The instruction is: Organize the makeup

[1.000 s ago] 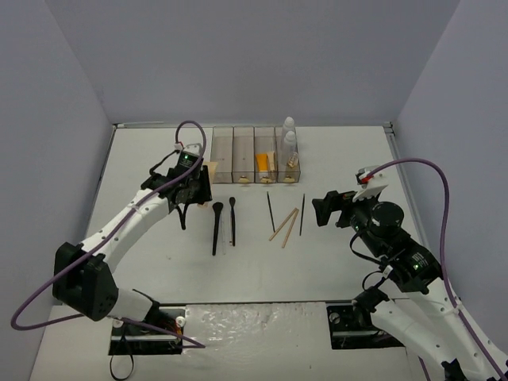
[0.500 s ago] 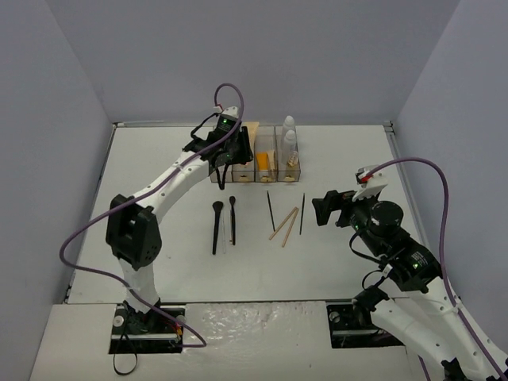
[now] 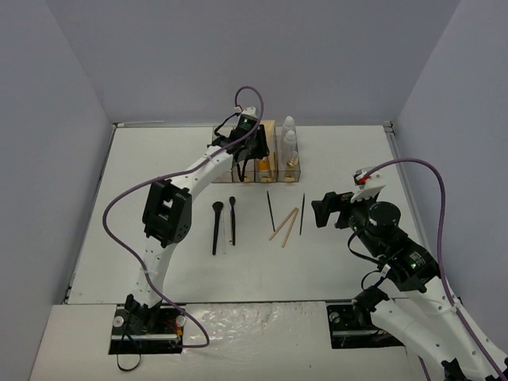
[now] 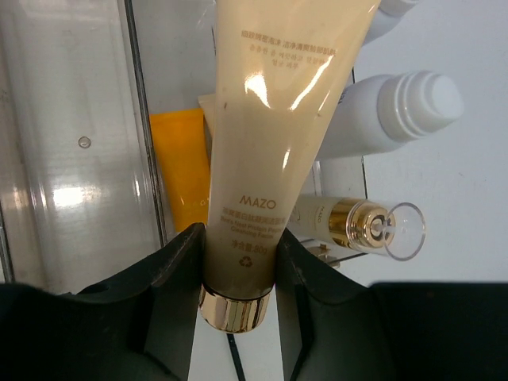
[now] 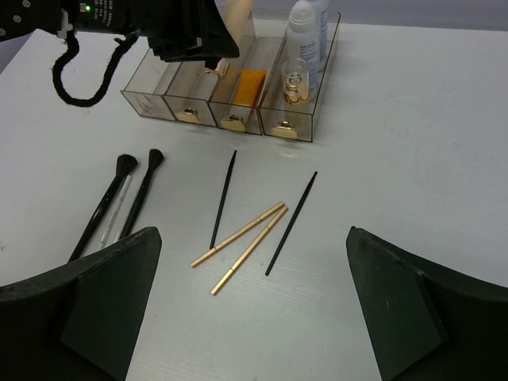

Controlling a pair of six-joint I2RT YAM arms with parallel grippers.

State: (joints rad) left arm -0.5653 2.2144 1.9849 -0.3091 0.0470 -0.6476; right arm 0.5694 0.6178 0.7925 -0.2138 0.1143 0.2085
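Note:
My left gripper (image 3: pixel 252 148) is shut on a beige tube (image 4: pixel 270 143) with a gold cap, held over the clear four-compartment box (image 3: pixel 224 151), above the compartment with the orange tube (image 4: pixel 181 167). The end compartment holds white bottles (image 3: pixel 289 132) and a small gold-capped bottle (image 4: pixel 349 226). On the table in front lie two black brushes (image 3: pixel 216 228), two thin black pencils (image 3: pixel 271 210) and two tan sticks (image 3: pixel 284 225). My right gripper (image 3: pixel 325 208) is open and empty, hovering to the right of the sticks (image 5: pixel 242 234).
The two left compartments of the box (image 5: pixel 159 87) hold nothing that I can see. A thin clear stick lies between the brushes (image 5: pixel 103 206). Grey walls close the table on three sides.
My left arm has swung right from the box's left side to above its third compartment, carrying the beige tube. The right arm has not moved.

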